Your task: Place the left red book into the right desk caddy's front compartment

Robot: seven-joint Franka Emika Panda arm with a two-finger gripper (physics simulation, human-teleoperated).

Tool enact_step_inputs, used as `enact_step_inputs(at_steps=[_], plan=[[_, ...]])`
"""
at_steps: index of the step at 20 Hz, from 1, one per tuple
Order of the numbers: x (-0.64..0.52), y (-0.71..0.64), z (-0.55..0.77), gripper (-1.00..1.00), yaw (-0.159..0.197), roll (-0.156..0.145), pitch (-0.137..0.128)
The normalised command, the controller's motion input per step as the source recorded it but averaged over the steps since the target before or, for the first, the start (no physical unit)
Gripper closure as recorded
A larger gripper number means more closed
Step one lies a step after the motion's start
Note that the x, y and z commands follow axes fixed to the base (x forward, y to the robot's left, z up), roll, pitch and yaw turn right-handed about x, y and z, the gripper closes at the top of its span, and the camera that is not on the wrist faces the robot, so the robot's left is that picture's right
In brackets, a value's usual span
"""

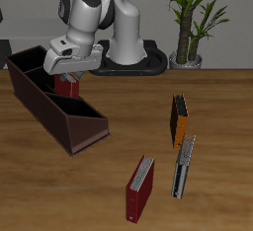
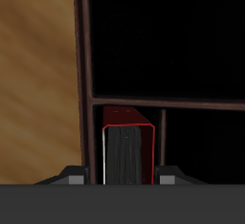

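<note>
On the wooden surface (image 1: 217, 186), with a potted plant (image 1: 190, 23) at the far edge, the end effector (image 1: 69, 77) is open above the left red book (image 1: 68, 87) in the right desk caddy (image 1: 54, 112).

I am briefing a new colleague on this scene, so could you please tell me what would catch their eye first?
First, the white arm's open gripper above a thin dark-red hardcover book in the long dark maroon open-topped caddy at the table's back. In the wrist view, that book sits loose between the open fingers in a dark compartment. Nearer the front edge stand an orange book and a red book with grey page edges.
</note>
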Motion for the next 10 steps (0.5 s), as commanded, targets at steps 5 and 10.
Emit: enact_step_inputs(at_steps=[5,10], plan=[[-0.02,0.00,0.07,-1.00,-0.028,-0.011,-0.005],[-0.01,0.39,0.17,-1.00,-0.033,0.037,-0.054]])
